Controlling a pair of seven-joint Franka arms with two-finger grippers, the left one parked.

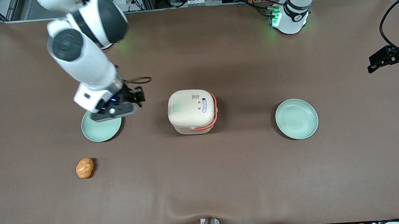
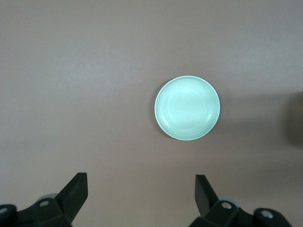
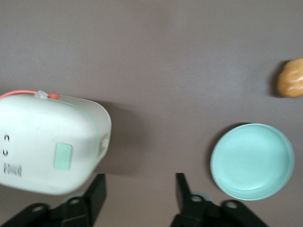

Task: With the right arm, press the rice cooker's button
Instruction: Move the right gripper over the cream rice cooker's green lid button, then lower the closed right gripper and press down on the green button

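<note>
The cream rice cooker with an orange handle stands mid-table. Its small pale green button sits on the lid, on the side toward the working arm; it also shows in the right wrist view. The right arm hangs above the table between the cooker and a pale green plate. Its gripper is open and empty, above the cloth beside the cooker, apart from the button. In the right wrist view the open gripper has the cooker to one side and the plate to the other.
An orange potato-like lump lies nearer the front camera than the plate; it also shows in the right wrist view. A second green plate lies toward the parked arm's end. Brown cloth covers the table.
</note>
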